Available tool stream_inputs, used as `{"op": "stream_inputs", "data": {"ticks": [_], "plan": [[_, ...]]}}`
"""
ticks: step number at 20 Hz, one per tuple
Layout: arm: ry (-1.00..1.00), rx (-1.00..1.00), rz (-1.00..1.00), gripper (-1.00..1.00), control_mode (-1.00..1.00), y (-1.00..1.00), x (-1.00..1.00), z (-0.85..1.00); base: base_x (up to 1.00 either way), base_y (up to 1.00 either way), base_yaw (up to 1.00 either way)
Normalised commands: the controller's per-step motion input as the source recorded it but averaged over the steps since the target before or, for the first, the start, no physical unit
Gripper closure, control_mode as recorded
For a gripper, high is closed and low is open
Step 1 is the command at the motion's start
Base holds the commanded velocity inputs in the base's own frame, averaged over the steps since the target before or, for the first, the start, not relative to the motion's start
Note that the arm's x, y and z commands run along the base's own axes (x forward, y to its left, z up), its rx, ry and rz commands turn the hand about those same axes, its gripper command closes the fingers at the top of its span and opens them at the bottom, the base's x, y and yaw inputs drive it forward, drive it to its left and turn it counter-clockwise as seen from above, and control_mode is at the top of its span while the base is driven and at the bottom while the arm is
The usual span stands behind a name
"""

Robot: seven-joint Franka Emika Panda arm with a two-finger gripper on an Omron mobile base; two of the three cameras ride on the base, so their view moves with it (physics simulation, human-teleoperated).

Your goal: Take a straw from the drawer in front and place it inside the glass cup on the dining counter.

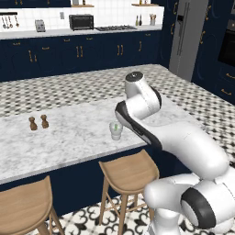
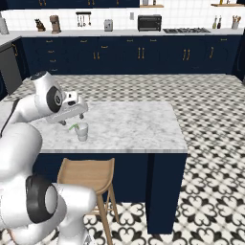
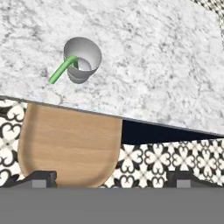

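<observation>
Fingers (image 3: 112,178) spread wide, holding nothing, touching nothing, hovering over the near edge of the bench (image 3: 157,70) above a wooden stool (image 3: 70,144). Straw (image 3: 61,71) sits tilted inside the glass cup (image 3: 83,59), top end leaning out over the rim. Cup stands upright on the bench near its near edge, two brown shakers (image 1: 38,122) well apart to the left.
</observation>
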Motion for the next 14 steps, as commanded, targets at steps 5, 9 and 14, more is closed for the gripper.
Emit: {"op": "stream_inputs", "data": {"ticks": [5,9,14], "plan": [[0.01,0.00,-0.13,-1.00,-1.00,-0.72,-0.36,0.37,0.00,0.00,0.00],[0.04,0.05,-0.14,-1.00,-1.00,-0.77,-0.21,0.10,0.00,0.00,0.00],[0.05,0.13,-0.10,-1.00,-1.00,-0.76,-0.23,0.00,0.00,0.00,0.00]]}}
